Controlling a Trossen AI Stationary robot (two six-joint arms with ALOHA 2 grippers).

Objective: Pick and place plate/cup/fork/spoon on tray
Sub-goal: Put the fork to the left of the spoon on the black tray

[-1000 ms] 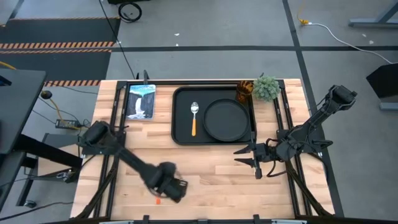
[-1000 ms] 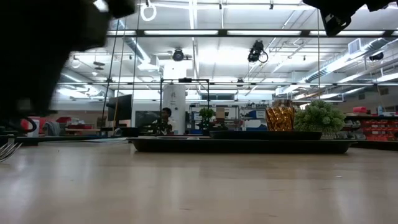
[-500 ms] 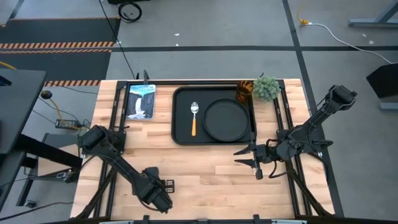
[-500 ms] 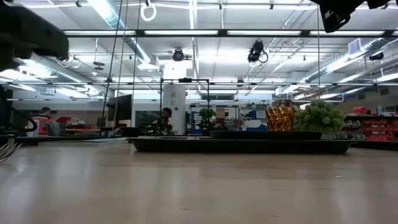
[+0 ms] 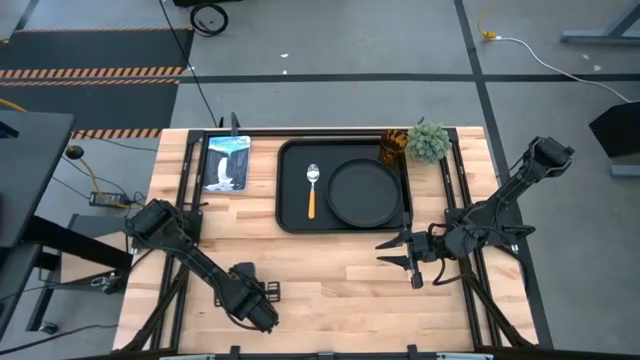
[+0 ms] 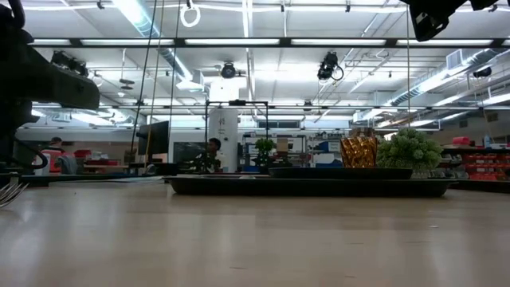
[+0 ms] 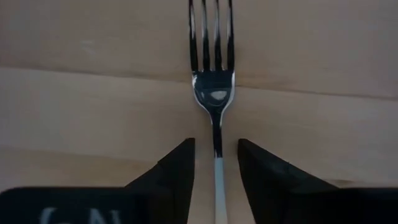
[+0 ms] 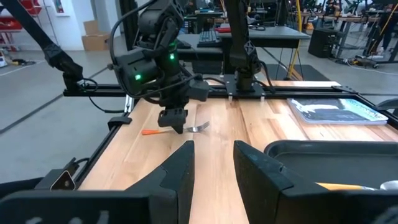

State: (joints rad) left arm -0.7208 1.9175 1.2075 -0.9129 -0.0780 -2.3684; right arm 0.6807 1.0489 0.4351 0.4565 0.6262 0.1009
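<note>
The fork lies flat on the bare wood near the table's front left. The right wrist view shows its orange handle and its tines. My left gripper points down over it, open. Its two fingers stand on either side of the fork's thin neck, with a gap on each side. The black tray holds the spoon and the round plate. The amber cup stands at the tray's far right corner. My right gripper is open and empty, near the tray's front right corner.
A green potted plant stands just right of the cup. A blue-white picture card lies left of the tray. Black rails run along the table's left and right sides. Bare wood lies between the two grippers.
My left gripper has shifted a little toward the table's left edge and come to rest over the fork. In the high view it now covers the orange handle that showed beside it before. My right arm has kept still.
</note>
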